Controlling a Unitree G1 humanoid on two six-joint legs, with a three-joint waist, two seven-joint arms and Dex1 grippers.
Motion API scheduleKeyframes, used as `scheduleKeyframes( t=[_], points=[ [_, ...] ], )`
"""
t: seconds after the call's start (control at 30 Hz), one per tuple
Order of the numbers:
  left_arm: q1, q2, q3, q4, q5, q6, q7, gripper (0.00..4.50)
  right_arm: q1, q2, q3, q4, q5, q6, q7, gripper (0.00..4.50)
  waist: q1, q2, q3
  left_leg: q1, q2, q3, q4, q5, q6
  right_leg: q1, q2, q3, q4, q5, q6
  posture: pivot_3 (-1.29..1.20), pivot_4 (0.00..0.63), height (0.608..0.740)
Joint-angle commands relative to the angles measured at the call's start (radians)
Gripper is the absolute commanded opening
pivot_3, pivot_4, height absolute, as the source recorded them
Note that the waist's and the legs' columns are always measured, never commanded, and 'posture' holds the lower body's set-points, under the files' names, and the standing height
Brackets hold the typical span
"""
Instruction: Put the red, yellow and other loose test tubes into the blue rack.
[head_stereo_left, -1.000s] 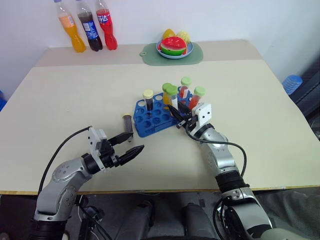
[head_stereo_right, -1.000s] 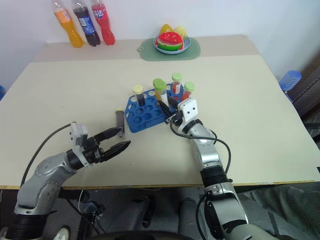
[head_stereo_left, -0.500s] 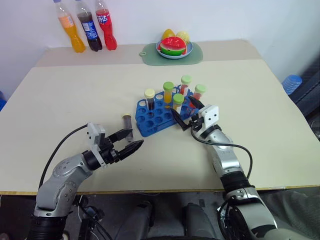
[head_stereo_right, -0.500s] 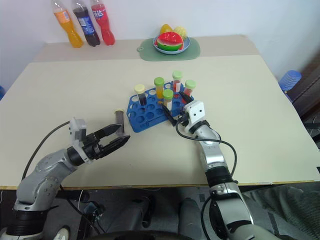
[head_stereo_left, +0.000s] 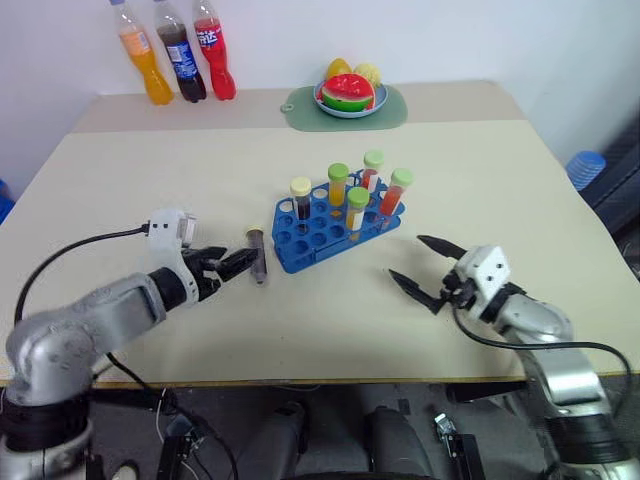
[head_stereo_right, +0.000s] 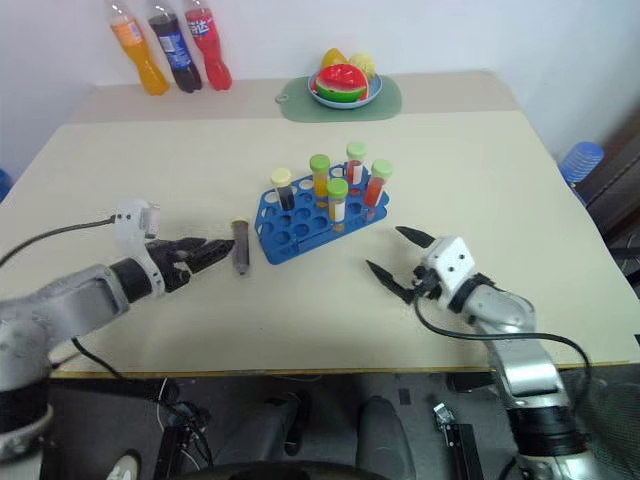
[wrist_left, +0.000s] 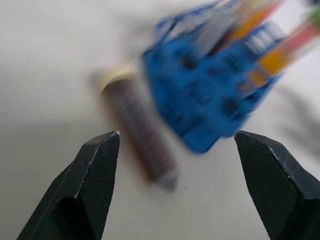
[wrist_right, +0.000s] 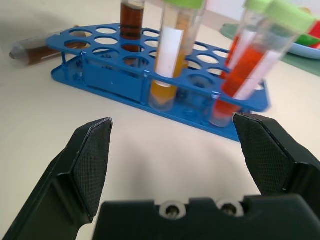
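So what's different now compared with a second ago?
The right gripper let go of a green-capped tube, left it standing in the rack, and drew back toward the table's near edge, jaws open. The left gripper, open throughout, moved up to the brown tube lying beside the rack. That tube, the rack, the bottles and the fruit plate stayed put.

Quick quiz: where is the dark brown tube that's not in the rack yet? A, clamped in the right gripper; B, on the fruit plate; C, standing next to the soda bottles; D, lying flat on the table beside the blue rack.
D: the dark brown tube lies flat on the table beside the blue rack, just ahead of the open left gripper.
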Motion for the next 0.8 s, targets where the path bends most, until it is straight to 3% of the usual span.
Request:
scheduleKeyframes(
  t=[0.03,0.13,0.4,0.5,0.77,0.8],
  points=[
    [-0.114,0.075,-0.137,0.129,-0.423,-0.068,0.375,3.78,0.016,-0.030,-0.055,-0.076,0.040,0.022,0.013,4.24,0.000,-0.002,0.000,0.000,0.000,0.000,0.000,0.000,0.000,0.000,-0.001,0.000,0.000,0.000,0.000,0.00,0.150,0.740],
    [-0.199,0.067,-0.204,0.211,-0.503,-0.089,0.526,3.78,0.027,-0.040,-0.079,-0.102,0.053,0.041,0.010,4.24,0.000,-0.002,0.000,-0.001,0.000,0.001,0.000,0.000,0.000,0.000,-0.001,0.001,0.000,0.000,0.000,0.00,0.150,0.740],
    [-0.349,-0.050,-0.257,0.404,-0.503,-0.114,0.777,3.78,0.123,-0.056,-0.126,-0.213,0.107,0.087,0.037,4.24,0.007,-0.003,0.000,-0.001,0.000,0.003,0.001,0.000,-0.001,0.000,-0.001,0.002,0.001,0.000,0.000,0.00,0.150,0.740],
    [-0.395,-0.079,-0.279,0.482,-0.503,-0.118,0.815,3.78,0.157,-0.062,-0.144,-0.245,0.116,0.100,0.031,4.24,0.016,-0.003,0.000,-0.001,0.000,0.005,0.002,0.000,0.000,0.000,-0.001,0.003,0.001,0.000,0.000,0.00,0.150,0.740],
    [-0.501,-0.194,-0.305,0.709,-0.338,-0.075,0.773,3.78,0.246,-0.083,-0.220,-0.328,0.140,0.138,0.029,4.24,0.043,-0.005,-0.001,-0.001,-0.001,0.005,0.004,0.000,0.001,0.000,-0.001,0.003,0.001,0.001,0.001,0.00,0.150,0.740],
    [-0.512,-0.209,-0.304,0.732,-0.299,-0.070,0.752,3.52,0.264,-0.091,-0.231,-0.342,0.151,0.145,0.044,4.29,0.045,-0.005,-0.002,-0.001,-0.001,0.006,0.004,0.000,0.001,0.000,-0.001,0.003,0.001,0.001,0.001,0.00,0.150,0.740]
  ],
)
